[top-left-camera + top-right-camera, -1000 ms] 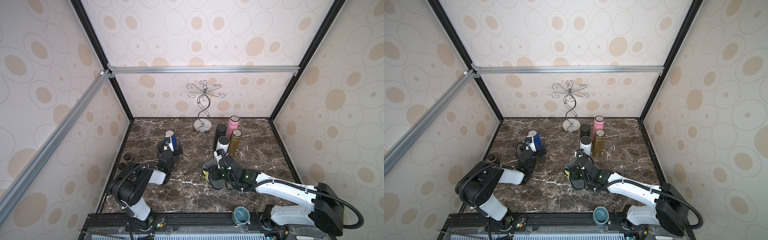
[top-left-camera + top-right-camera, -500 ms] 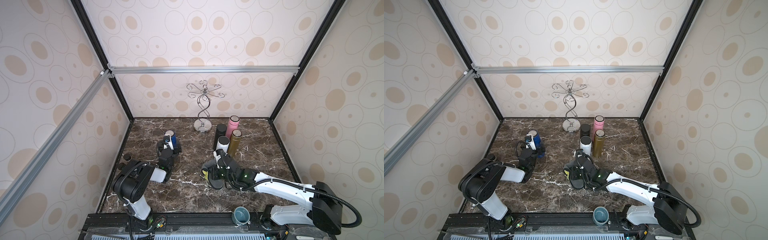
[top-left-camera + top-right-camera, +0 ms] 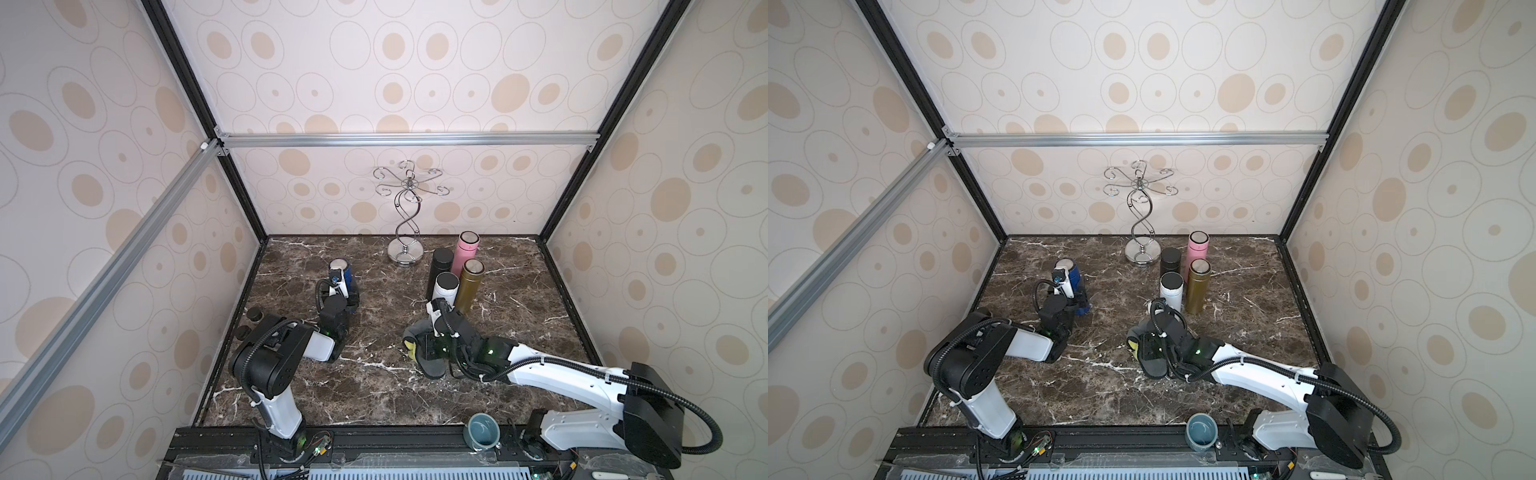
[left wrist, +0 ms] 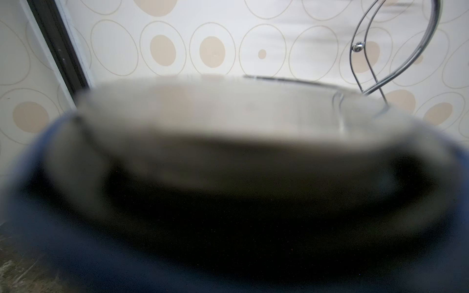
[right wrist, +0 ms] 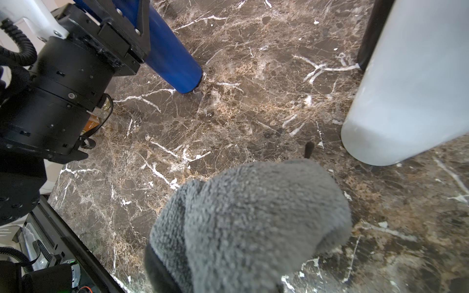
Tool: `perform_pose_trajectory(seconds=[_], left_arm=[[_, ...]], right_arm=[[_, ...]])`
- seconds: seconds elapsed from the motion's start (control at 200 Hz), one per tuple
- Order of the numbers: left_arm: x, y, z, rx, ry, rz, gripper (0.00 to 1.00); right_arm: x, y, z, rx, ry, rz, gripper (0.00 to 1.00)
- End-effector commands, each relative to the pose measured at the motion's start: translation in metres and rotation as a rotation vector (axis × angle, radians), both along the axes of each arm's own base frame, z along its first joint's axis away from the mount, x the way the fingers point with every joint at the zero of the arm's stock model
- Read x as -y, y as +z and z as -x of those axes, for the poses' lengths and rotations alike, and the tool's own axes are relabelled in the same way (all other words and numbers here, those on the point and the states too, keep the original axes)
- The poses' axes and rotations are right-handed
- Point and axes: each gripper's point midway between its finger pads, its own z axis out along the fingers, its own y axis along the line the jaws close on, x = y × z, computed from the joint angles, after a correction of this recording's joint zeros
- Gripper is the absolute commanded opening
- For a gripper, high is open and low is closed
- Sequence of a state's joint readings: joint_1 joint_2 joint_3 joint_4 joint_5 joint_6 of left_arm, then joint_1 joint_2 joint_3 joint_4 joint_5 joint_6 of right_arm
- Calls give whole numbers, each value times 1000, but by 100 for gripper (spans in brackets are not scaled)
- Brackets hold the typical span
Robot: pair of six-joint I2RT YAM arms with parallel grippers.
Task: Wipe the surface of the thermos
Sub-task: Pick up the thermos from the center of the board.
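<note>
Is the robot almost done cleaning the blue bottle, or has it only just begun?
Only just begun. Done: the left gripper is shut on the blue thermos, and the right gripper holds the grey cloth. In hand: probably getting them together; the right wrist view shows a clear gap between cloth and thermos. Left: all the wiping, since the cloth touches no part of the thermos yet.

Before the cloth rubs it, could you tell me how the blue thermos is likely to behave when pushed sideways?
Tall and narrow, the blue thermos would probably tip rather than slide if free; the left gripper clamped around it should steady it. Its glossy wall looks slippery, so it might twist in the grip.
</note>
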State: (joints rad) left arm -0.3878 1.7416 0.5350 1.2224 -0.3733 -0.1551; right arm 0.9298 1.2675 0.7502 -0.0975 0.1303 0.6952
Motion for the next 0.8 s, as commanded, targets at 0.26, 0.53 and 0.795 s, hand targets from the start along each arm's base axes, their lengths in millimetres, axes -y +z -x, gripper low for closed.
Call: perform_pose_trajectory(seconds=[0.26,0.53,0.795], left_arm=[[-2,19,1,44,-3,-2,0],[9,66,52,32,-182,154,0],[27,114,104,78,-409,268,0]], right_arm=[[-15,15,-1,-12,33,-61,0],[-46,26,8,-32,136,-207,0],[-85,77,15,42,286,-438,0]])
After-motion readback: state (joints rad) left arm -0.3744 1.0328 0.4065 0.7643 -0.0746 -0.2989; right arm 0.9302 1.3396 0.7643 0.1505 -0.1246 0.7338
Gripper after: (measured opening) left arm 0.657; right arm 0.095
